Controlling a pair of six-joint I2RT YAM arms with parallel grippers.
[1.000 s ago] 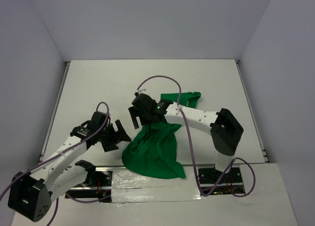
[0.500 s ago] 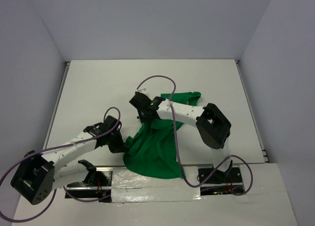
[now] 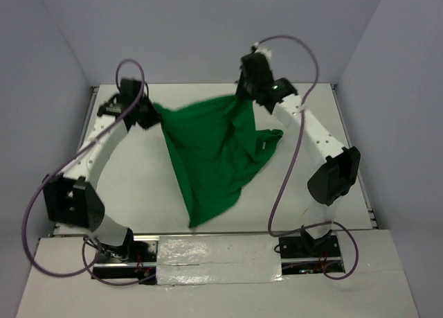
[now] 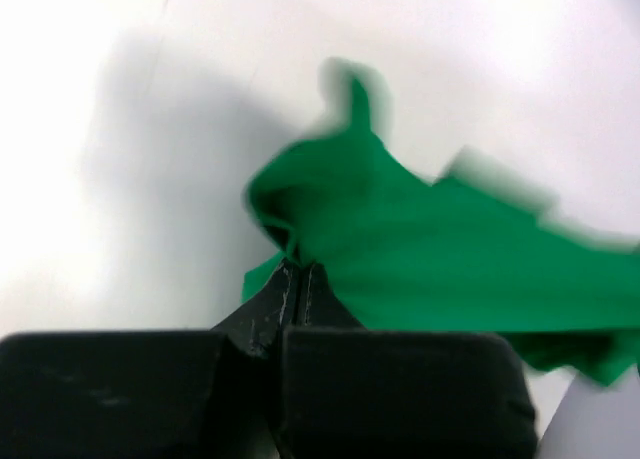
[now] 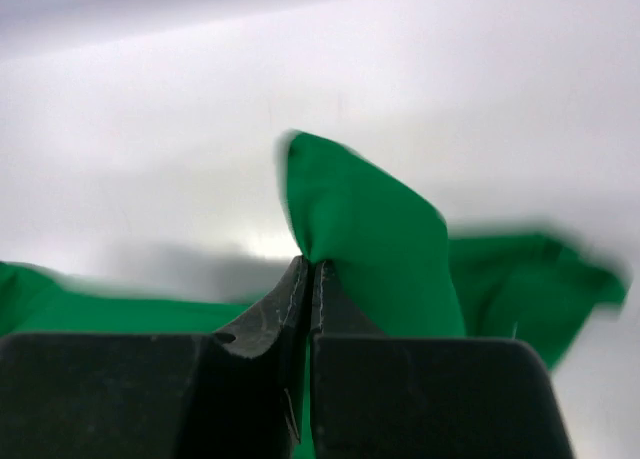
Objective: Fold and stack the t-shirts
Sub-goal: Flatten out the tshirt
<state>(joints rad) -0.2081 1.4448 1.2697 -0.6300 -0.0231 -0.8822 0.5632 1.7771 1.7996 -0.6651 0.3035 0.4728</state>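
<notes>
Pinching opposite edges, left tool (image 3: pixel 154 109) and right tool (image 3: pixel 243 96) hold green t-shirt (image 3: pixel 208 152) stretched.

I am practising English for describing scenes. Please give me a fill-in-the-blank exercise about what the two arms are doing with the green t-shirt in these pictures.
1. The t-shirt is plain and bright ____ in colour.
2. The left gripper has its jaws ____ on an edge of the t-shirt.
3. The t-shirt is stretched ____ that gripper and the right gripper, which pinches it too.

Missing words: green; shut; between.
</notes>
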